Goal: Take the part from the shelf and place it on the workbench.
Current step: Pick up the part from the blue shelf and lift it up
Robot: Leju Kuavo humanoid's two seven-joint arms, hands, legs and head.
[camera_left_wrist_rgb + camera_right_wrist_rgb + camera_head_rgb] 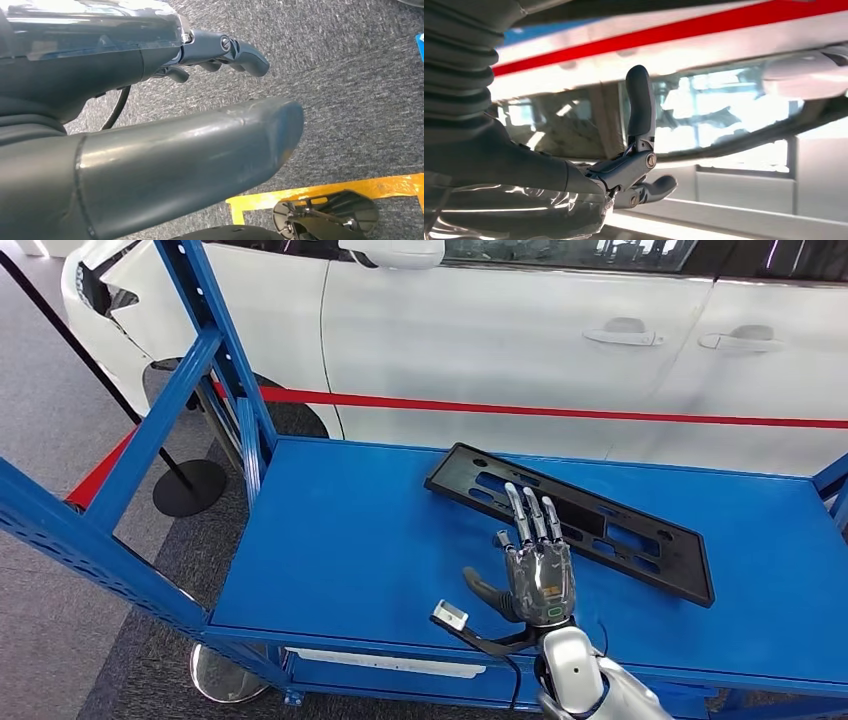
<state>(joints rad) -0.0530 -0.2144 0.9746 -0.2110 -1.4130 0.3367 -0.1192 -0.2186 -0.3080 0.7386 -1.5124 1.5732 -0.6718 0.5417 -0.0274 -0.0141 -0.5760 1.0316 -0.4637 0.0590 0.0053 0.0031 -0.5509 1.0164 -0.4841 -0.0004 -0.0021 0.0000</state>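
Kuavo arms and hands: outward appearance.
Right hand [538,575] is showing a glossy silver-grey back bearing a small green oval marking, silver-and-dark segmented fingers, a dark thumb, a black cable and a silver forearm shell; left hand [150,150] is showing a scuffed grey thumb and dark screw-jointed fingers.

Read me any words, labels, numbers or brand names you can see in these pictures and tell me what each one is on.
No readable text.
The right hand has a small green-outlined mark on its back, too small to read.
The black part, blue shelf and white car show no lettering.
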